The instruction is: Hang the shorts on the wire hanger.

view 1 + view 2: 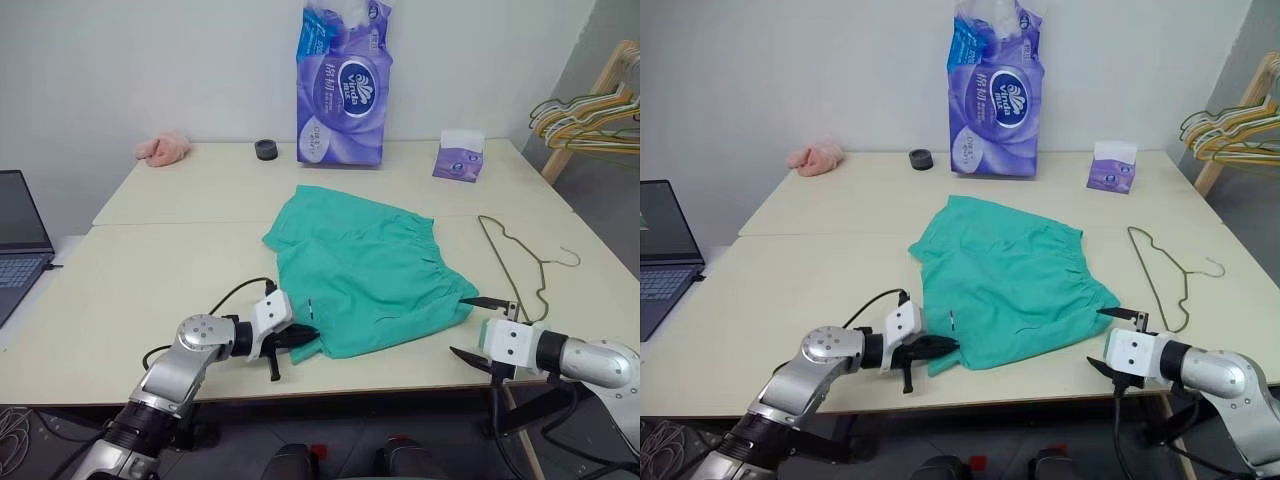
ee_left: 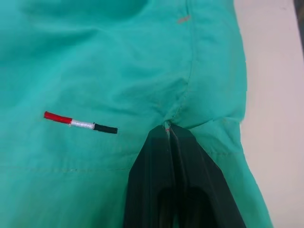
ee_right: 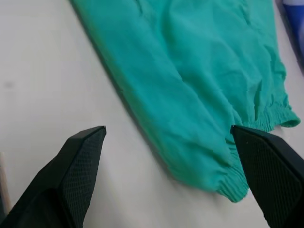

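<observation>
The left claw (image 1: 297, 340) is clamped on the near hem of the shorts (image 1: 365, 270); the right claw (image 1: 478, 328) gapes, seemingly just beside the waistband. The wire hanger (image 1: 520, 262) lies untouched on the counter (image 1: 150, 270); hanging is barely begun.

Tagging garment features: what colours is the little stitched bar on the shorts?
Red, white, black, end to end, on the shorts. Best seen in the left wrist view.

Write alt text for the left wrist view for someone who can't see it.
The left pincer, two black fingers pressed together, pinches a fold of the teal-green cloth shorts at a seam. A small red, white and black stitched bar sits on the fabric beside it, and the pale tabletop shows along one edge.
</observation>
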Available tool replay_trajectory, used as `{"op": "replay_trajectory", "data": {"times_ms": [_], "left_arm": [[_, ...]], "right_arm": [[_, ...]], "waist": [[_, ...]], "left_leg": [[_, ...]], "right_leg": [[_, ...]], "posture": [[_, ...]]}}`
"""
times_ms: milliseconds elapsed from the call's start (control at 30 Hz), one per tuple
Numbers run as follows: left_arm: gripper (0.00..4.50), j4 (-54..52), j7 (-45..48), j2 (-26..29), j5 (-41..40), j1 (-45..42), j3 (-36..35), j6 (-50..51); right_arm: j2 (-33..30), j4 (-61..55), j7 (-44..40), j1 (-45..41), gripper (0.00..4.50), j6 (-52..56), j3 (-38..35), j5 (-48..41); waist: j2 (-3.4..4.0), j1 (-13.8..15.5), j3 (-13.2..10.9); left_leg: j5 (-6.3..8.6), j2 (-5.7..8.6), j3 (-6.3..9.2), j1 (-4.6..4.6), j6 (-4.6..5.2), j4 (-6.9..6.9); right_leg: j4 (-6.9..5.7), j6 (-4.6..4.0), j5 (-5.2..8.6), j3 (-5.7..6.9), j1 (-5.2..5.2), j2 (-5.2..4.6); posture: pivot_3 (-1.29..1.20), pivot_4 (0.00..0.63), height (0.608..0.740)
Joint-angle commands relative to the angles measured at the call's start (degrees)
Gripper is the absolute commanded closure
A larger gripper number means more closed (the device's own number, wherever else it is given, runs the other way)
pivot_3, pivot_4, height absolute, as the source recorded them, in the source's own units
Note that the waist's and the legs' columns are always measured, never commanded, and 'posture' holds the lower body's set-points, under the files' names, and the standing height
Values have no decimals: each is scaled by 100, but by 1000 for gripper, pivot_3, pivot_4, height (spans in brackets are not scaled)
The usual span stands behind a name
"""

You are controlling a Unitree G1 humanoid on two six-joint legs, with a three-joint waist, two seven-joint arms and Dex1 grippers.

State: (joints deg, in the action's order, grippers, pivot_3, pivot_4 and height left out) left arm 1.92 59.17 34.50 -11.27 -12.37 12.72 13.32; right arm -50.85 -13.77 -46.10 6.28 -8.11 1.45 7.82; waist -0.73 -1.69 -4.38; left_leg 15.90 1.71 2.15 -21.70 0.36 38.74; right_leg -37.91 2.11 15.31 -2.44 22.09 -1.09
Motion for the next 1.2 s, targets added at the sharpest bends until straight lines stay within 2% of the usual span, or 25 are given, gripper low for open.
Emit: {"op": "replay_trajectory", "data": {"times_ms": [33, 167, 267, 333, 500, 667, 733, 933, 1200], "left_arm": [[4476, -50, 4, -63, -198, -272, -262, 68], [4476, -72, 82, -54, -271, -345, -336, 141], [4476, -81, 165, 19, -283, -322, -344, 136], [4500, -65, 236, 88, -289, -296, -356, 115], [4500, 32, 463, 353, -233, -230, -372, -18], [4500, 89, 745, 601, -204, -156, -292, -112], [4500, 22, 1116, 910, -67, 0, -103, -219], [4500, -491, 2005, 1647, -177, 467, 163, 27], [4500, -1266, 2439, 2036, -499, 897, 218, 569]], "right_arm": [[-33, 620, 275, -679, 0, -686, 408, 786], [199, 1568, 644, -1533, 0, -1098, 1021, 1610], [331, 2008, 815, -1930, 0, -1252, 1202, 1826], [391, 2213, 833, -2160, 398, -1295, 1284, 1874], [273, 2260, 586, -2319, 2031, -1444, 1292, 1714], [198, 2049, 355, -2242, 3883, -1489, 1276, 1591], [154, 1785, 112, -2175, 4467, -1440, 1284, 1441], [-137, 569, -902, -1639, 4467, -677, 1187, 724], [-912, -850, -1865, -724, 4467, 618, 880, -113]], "waist": [[1, -13, -3], [1, -27, -2], [1, -30, -1], [-2, -28, -1], [-1, -19, -1], [0, -21, -2], [1, -25, -2], [7, -45, -5], [8, -14, -10]], "left_leg": [[0, 0, -2, 0, 0, 0], [0, 1, -4, 0, -1, 0], [0, 0, -3, 2, -1, -2], [1, 0, -2, 2, -1, -1], [0, 2, -3, 2, -2, 0], [1, 2, -3, 2, -2, -1], [1, 2, -3, 1, -2, -1], [2, -2, -1, 0, -2, -6], [2, -2, -2, -1, -2, -2]], "right_leg": [[-1, 0, -1, -2, 0, 0], [-4, -14, -12, -4, 4, 0], [-6, -28, -19, -5, 3, 2], [-6, -29, -20, -5, 2, 2], [-6, -30, -21, -7, 1, 1], [-7, -30, -20, -7, 3, 0], [-8, -30, -20, -7, 5, 0], [-10, -37, -16, -5, 10, 1], [-6, -12, 1, -2, 8, -3]], "posture": [[-85, 53, 740], [-76, 48, 740], [-76, 48, 740], [-70, 45, 740], [-68, 43, 740], [-71, 43, 740], [-74, 44, 740], [-84, 48, 740], [-98, 55, 740]]}}
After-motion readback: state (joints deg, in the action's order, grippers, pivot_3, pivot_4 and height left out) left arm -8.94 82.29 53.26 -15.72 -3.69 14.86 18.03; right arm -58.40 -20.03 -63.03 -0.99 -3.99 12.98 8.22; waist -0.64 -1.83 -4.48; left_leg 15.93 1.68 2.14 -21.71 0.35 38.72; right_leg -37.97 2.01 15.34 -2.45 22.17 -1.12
